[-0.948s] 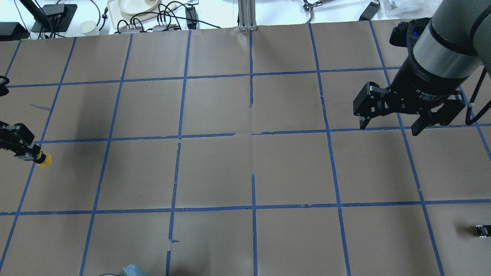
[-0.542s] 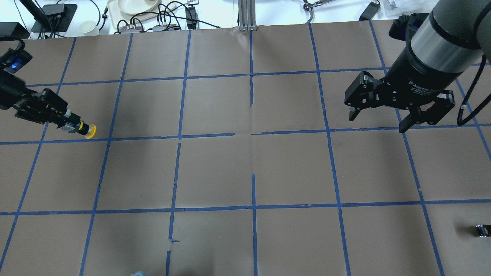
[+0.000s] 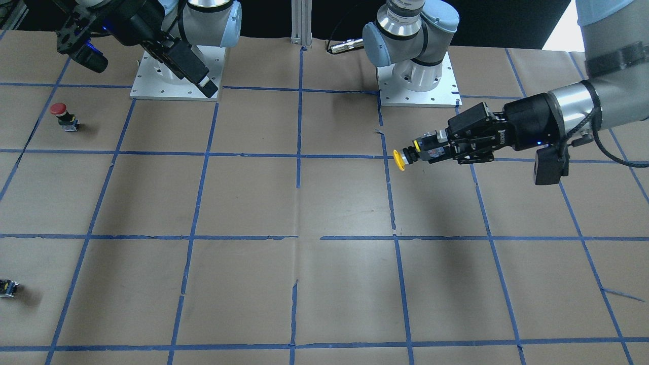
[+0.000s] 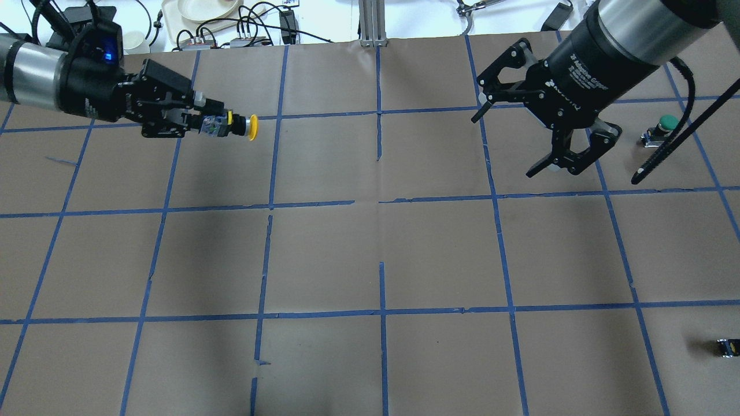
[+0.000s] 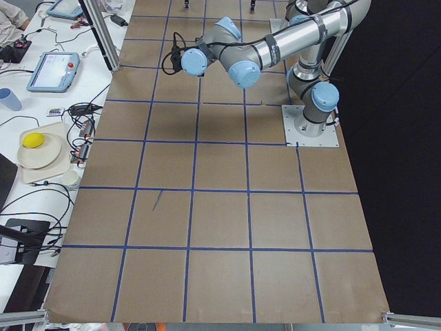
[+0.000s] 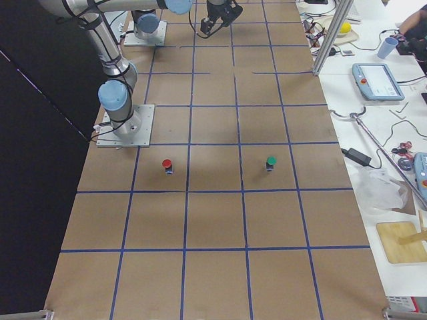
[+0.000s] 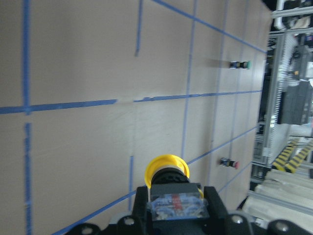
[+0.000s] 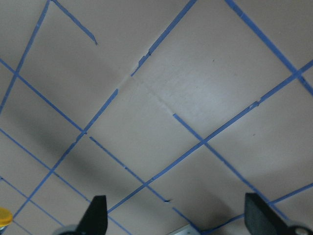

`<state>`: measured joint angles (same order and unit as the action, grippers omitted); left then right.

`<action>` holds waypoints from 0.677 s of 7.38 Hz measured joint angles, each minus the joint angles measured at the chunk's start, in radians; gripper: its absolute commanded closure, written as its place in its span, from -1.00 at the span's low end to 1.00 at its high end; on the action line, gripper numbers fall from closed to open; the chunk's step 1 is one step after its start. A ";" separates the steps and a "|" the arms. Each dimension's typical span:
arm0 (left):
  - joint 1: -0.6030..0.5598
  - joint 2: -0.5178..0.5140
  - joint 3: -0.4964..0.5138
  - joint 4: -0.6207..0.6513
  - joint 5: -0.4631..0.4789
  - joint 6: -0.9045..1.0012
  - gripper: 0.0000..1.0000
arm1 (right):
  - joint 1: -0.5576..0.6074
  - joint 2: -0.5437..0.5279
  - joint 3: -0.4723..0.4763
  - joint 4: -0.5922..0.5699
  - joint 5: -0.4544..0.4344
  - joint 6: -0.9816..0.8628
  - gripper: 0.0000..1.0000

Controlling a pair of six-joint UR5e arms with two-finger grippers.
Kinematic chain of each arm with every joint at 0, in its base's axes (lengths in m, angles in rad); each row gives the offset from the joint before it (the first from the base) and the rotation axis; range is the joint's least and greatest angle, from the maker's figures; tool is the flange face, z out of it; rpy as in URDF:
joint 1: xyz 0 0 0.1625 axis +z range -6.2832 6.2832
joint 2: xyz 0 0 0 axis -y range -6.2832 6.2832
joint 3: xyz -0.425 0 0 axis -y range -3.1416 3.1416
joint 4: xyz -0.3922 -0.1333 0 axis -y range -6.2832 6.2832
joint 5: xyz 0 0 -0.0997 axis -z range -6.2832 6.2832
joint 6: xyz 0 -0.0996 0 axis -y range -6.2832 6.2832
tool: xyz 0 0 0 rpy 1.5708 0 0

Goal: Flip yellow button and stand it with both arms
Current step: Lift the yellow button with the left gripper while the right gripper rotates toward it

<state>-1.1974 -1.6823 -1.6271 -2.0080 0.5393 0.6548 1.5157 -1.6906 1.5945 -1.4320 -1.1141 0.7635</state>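
Observation:
The yellow button [image 4: 250, 127] is held in the air by its grey-black block, lying sideways with the cap pointing toward the table's middle. My left gripper [image 4: 209, 124] is shut on that block. The button also shows in the front view [image 3: 400, 158] and in the left wrist view [image 7: 166, 170], ahead of the gripper [image 7: 176, 208]. My right gripper [image 4: 504, 145] is open and empty, well to the right of the button, fingers spread and angled toward it. In the right wrist view its two fingertips [image 8: 97, 215] frame bare paper, with a yellow sliver at the lower left edge.
A green-capped button [image 4: 665, 124] stands just right of my right gripper. A red-capped button [image 3: 61, 114] stands near my right arm's base plate [image 3: 152, 91]. In the top view only its tiny dark block [image 4: 727, 346] shows, at the near right. Brown paper with blue tape lines covers the table.
My left gripper has lifted the yellow button and carried it from the far left edge up and toward the table's middle. My right gripper has moved left and turned, still open.

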 measured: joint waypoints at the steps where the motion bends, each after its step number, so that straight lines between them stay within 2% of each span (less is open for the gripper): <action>1: -0.048 0.011 0.000 -0.014 -0.114 -0.008 0.81 | 0.000 0.006 -0.004 -0.006 0.065 0.073 -1.00; 3: -0.147 0.064 -0.016 -0.024 -0.288 -0.020 0.81 | -0.002 0.009 -0.004 -0.043 0.234 0.121 -1.00; 5: -0.194 0.103 -0.031 -0.042 -0.416 -0.032 0.81 | -0.002 0.017 -0.006 -0.100 0.361 0.149 -1.00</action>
<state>-1.3913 -1.5788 -1.6579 -2.0496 0.1233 0.6224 1.5140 -1.6738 1.5886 -1.5316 -0.7535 0.9127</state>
